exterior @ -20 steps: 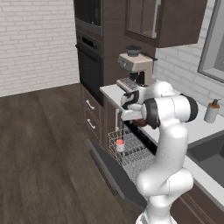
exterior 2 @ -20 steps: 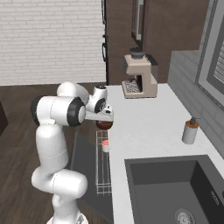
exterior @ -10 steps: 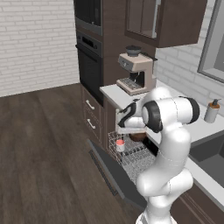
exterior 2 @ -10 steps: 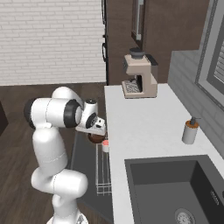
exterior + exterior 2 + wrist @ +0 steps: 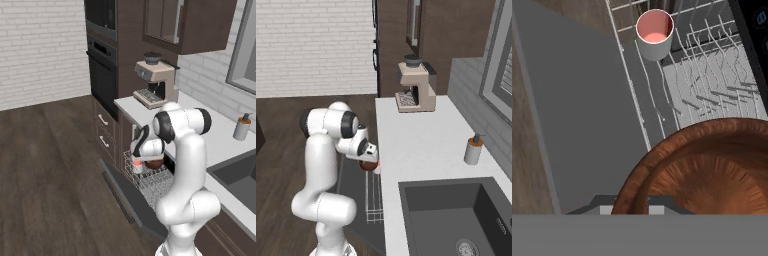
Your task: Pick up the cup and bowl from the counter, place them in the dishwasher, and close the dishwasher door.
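Note:
The dark reddish-brown bowl [image 5: 154,163] [image 5: 369,166] hangs from my gripper [image 5: 150,156] [image 5: 369,160], which is shut on its rim, just above the dishwasher's wire rack [image 5: 156,183] [image 5: 373,200]. In the hand view the bowl [image 5: 712,170] looms large at the lower right, its rim between my fingertips. The white cup [image 5: 655,34] [image 5: 137,166] with the red inside stands upright in the rack [image 5: 712,80], at its outer corner. The dishwasher door [image 5: 127,195] [image 5: 587,115] lies dropped open under the rack. The pale counter [image 5: 215,140] [image 5: 421,140] runs beside the arm.
A coffee machine [image 5: 155,85] [image 5: 415,87] stands at the counter's far end. A soap dispenser [image 5: 242,126] [image 5: 473,150] sits by the wall, near the dark sink [image 5: 451,215]. The black wall oven [image 5: 102,70] and drawers lie beyond the dishwasher. Wood floor stretches to the left.
The arm has carried the bowl off the counter's edge and down, to just over the rack. The cup has stayed in place.

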